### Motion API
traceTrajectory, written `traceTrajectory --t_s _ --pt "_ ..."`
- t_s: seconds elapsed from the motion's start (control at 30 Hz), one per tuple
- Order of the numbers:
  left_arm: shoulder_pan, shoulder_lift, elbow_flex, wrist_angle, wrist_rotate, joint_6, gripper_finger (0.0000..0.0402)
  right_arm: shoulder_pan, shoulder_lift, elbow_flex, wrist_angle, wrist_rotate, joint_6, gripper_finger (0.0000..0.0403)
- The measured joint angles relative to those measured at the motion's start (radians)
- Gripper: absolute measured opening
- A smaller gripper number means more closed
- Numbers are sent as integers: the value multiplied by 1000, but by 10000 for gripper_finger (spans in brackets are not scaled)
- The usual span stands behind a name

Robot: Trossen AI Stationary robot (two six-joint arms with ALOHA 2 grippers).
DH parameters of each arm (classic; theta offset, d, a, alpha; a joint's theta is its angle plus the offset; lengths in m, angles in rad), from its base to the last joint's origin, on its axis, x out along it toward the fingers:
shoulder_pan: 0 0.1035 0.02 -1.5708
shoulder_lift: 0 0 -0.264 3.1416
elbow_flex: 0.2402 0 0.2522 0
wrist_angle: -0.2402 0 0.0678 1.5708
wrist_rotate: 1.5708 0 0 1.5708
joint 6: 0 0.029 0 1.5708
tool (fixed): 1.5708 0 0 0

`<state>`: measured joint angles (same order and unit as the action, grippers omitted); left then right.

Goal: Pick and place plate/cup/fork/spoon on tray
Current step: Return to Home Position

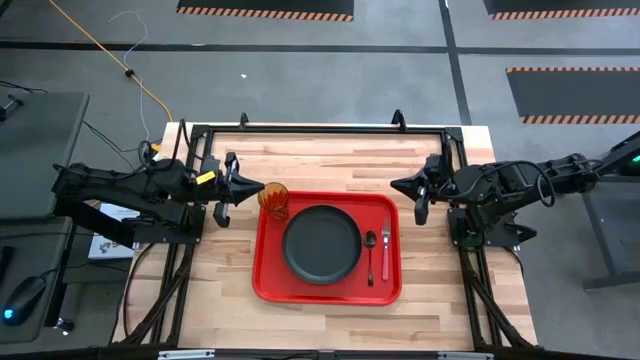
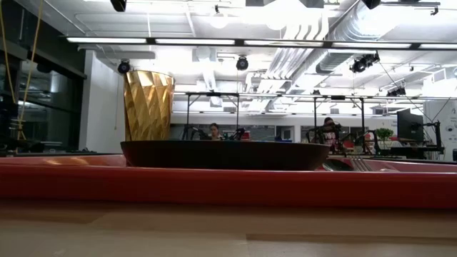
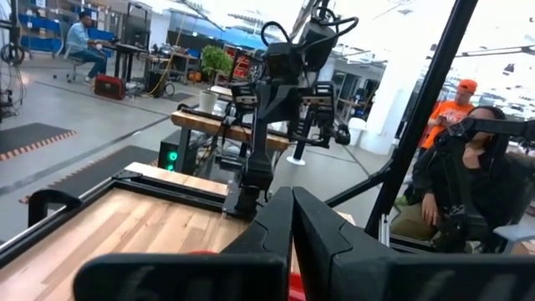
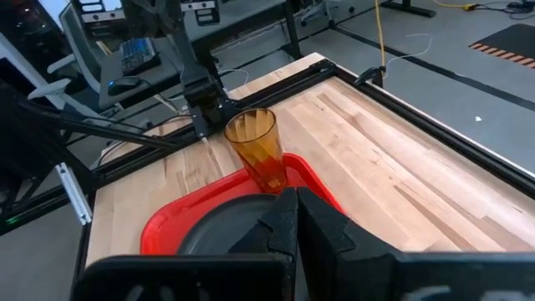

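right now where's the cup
In the high view the cup stands upright in the tray's far left corner, just beside the plate and close to the left end effector.

No text, label, brand or number can be read anywhere.

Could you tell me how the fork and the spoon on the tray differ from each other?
The fork has a pink-red handle and silver tines, while the spoon is dark all over. The fork lies nearer the tray's right rim; the spoon lies between the fork and the plate. The fork also looks slightly longer. Both lie flat, parallel to each other, handles pointing the same way.
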<state>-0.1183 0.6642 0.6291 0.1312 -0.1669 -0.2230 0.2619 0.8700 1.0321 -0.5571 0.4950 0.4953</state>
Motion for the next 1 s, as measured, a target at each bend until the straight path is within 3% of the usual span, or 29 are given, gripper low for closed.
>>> traceTrajectory --t_s 0.2,0.8,1.0 --pt "0 -4 0 0 0 7 0 0 0 0 0 -41 1 0" --pt "1 -18 0 0 0 35 0 0 -30 0 0 -32 1 0" --pt "55 -55 0 -26 0 49 0 0 -45 0 0 -32 20 0"
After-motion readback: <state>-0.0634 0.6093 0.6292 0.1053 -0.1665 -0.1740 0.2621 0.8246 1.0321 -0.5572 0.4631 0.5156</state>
